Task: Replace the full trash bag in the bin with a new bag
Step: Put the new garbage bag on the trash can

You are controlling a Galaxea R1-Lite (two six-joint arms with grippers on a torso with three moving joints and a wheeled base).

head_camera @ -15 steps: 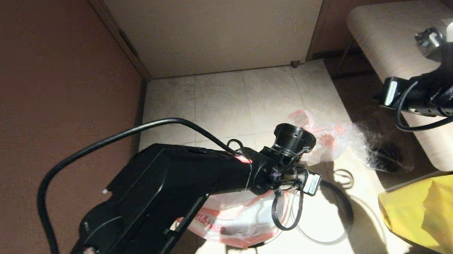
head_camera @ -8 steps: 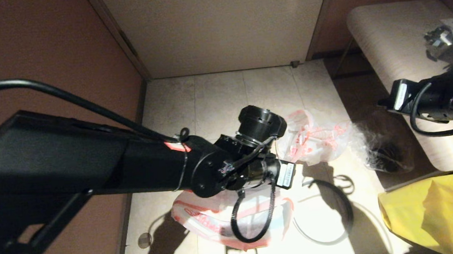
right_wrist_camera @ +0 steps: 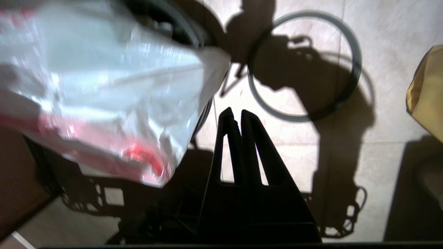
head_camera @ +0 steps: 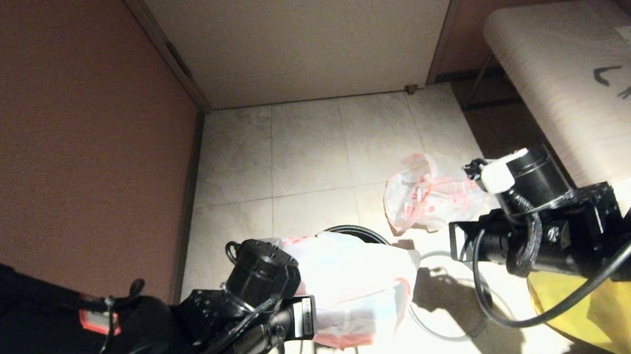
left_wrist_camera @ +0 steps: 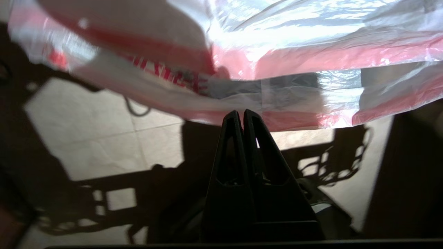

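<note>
The left claw (left_wrist_camera: 243, 111) has pulled back and snapped together empty just above the pink edge of the new bag (head_camera: 356, 285), which lies over the bin (head_camera: 352, 231), so lining can start; the right claw (right_wrist_camera: 236, 111) hangs together, empty, nearby.

It looked like a corner of a home or small flat. The floor (head_camera: 307, 144) was laid with pale square tiles, scuffed and marked, and ran up to a plain cream door or panel (head_camera: 305, 33) set in a dark frame between reddish-brown walls (head_camera: 68, 133). A light wood-grain bench (head_camera: 558, 71) with rounded corners stood at one side, and household rubbish sat on the tiles: the full trash bag (head_camera: 433, 196) and a yellow bag (head_camera: 591, 307).
</note>
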